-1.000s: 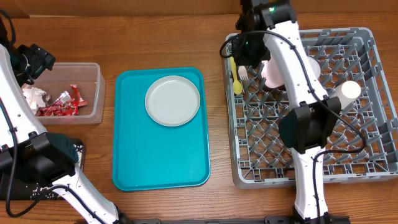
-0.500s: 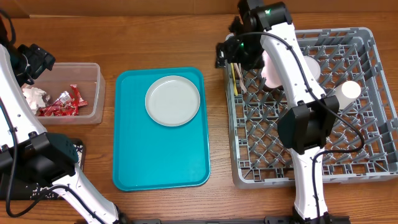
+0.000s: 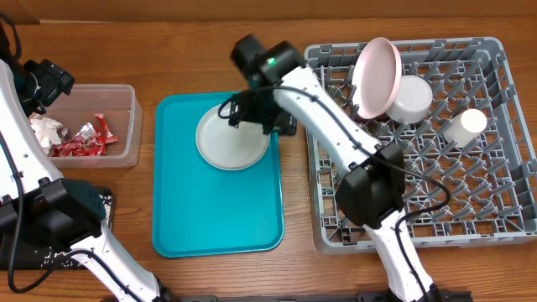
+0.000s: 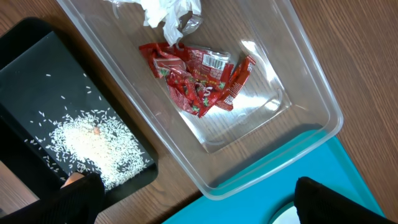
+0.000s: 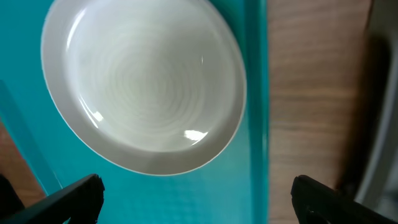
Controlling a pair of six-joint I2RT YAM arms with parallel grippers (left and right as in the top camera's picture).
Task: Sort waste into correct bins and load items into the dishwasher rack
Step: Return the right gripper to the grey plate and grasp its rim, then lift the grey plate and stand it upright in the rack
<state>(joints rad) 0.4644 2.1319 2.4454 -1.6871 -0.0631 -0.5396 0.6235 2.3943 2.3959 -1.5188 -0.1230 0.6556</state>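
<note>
A grey plate [image 3: 228,141] [image 5: 143,81] lies on the teal tray [image 3: 214,210]. My right gripper [image 3: 258,117] [image 5: 199,202] hovers open over the plate's right edge, nothing between its fingers. The grey dishwasher rack [image 3: 503,180] holds an upright pink plate [image 3: 375,74], a whitish bowl [image 3: 410,99] and a white cup [image 3: 470,123]. My left gripper [image 3: 46,84] [image 4: 205,208] hangs open and empty over the clear tub [image 3: 126,126] [image 4: 305,93]. Red wrappers [image 4: 199,81] and a white napkin [image 4: 168,12] lie in the tub. The black tray [image 4: 37,68] holds rice [image 4: 87,140] and an orange cube [image 4: 95,130].
The clear tub sits left of the teal tray, with the black tray [image 3: 107,205] in front of it, partly under my left arm. A strip of bare wood [image 5: 311,93] separates the teal tray from the rack. My right arm reaches across the rack's left side.
My right gripper opened at the rack's left edge, then swung left to above the grey plate. The pink plate and bowl show again. The left arm has not moved.
</note>
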